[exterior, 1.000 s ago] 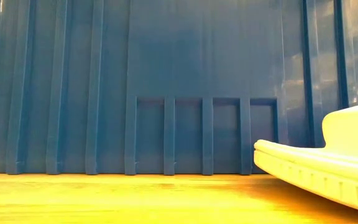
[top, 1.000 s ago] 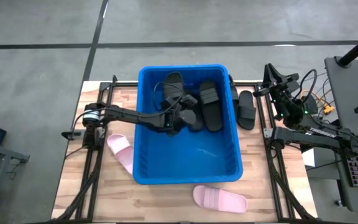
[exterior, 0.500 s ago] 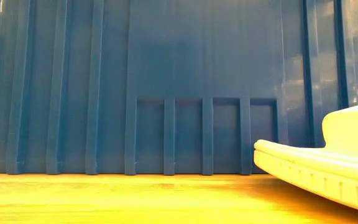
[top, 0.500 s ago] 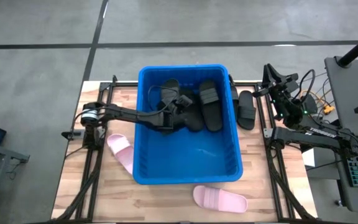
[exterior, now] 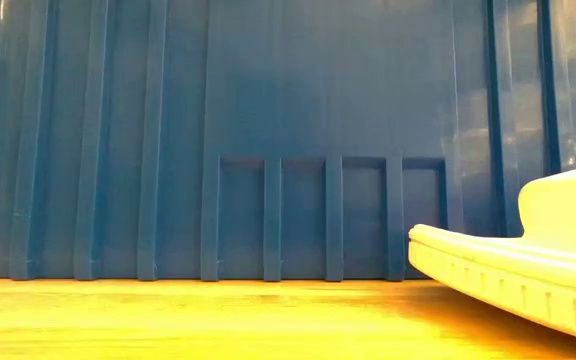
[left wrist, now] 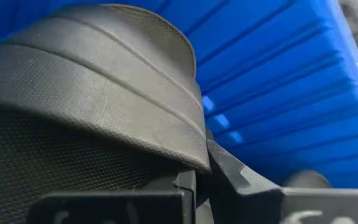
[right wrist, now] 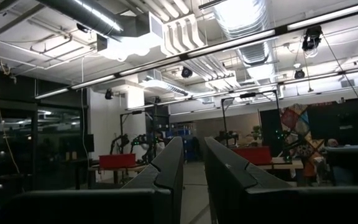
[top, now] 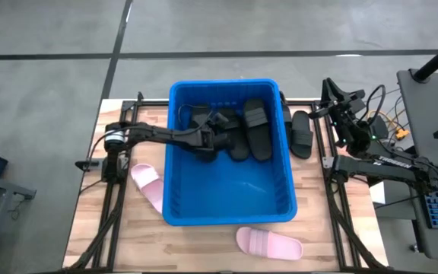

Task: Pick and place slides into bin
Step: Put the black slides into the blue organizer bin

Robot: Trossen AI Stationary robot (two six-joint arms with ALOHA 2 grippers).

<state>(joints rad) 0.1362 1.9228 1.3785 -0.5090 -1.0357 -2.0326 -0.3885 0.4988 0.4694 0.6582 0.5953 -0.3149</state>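
The blue bin (top: 228, 204) stands mid-table. My left gripper (top: 217, 135) reaches over the bin's left wall and is shut on a black slide (left wrist: 92, 81) at the bin's far left (top: 201, 119). Two more black slides (top: 255, 126) lie side by side on the bin's floor at the far end. Outside the bin, a black slide (top: 301, 133) lies on the table to its right. One pink slide (top: 147, 187) lies along its left wall, and another pink slide (top: 269, 243) lies before its near wall. My right gripper (right wrist: 193, 149) is raised at the table's right, narrowly open, holding nothing. My left gripper pinches the edge of the black slide's ribbed strap (left wrist: 188, 158) between its two fingers (left wrist: 229, 177). It comes from the bin's left side, slanting down. The slide is inside the bin; whether it rests on the floor cannot be seen.
The bin's near half (top: 242, 186) holds nothing. The low view sees only the bin's ribbed near wall (exterior: 268, 150) and the near pink slide (exterior: 528, 270) on the wooden tabletop. Metal frame rails (top: 330, 190) run along both table sides.
My left gripper has stayed shut, gone down and toward the bin's far left, and turned at the wrist. The black slide it holds, which stood tipped up against the far wall, has come down lower into the bin's far left corner.
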